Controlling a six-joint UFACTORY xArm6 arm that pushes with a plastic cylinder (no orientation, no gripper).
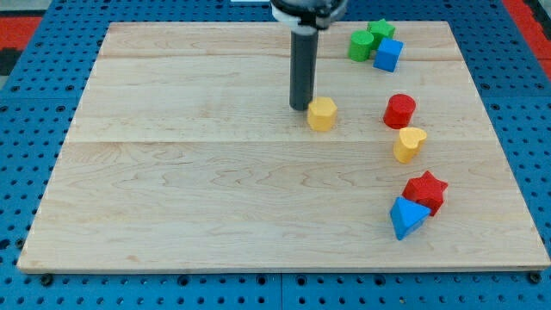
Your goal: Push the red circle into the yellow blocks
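Though apart, two yellow blocks [321, 113] [410, 144]

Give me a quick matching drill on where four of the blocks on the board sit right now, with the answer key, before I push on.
Things:
1. red circle
2. yellow hexagon
3. blue cube
4. red star

Places:
A. right beside my tip, on its right in the view
B. touching the blue triangular block near the view's bottom right
C. just above the yellow heart
D. against the two green blocks at the view's top right

Pairs: 1-C, 2-A, 3-D, 4-B
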